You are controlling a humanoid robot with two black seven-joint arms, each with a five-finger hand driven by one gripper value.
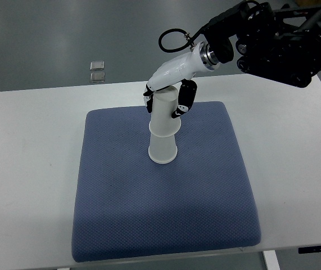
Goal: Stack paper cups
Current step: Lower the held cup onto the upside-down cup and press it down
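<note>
Two white paper cups stand upside down, one over the other, on the blue pad (205,191). The lower cup (162,150) rests with its rim on the pad. The upper cup (166,112) sits partly down over it. My right hand (168,95), white with black fingertips, comes in from the upper right and is shut on the upper cup from above, fingers on both sides. The left arm does not show.
The blue pad lies on a white table (25,169). Two small clear objects (97,71) lie on the grey floor beyond the table's far edge. My right arm's black forearm (278,48) fills the upper right corner.
</note>
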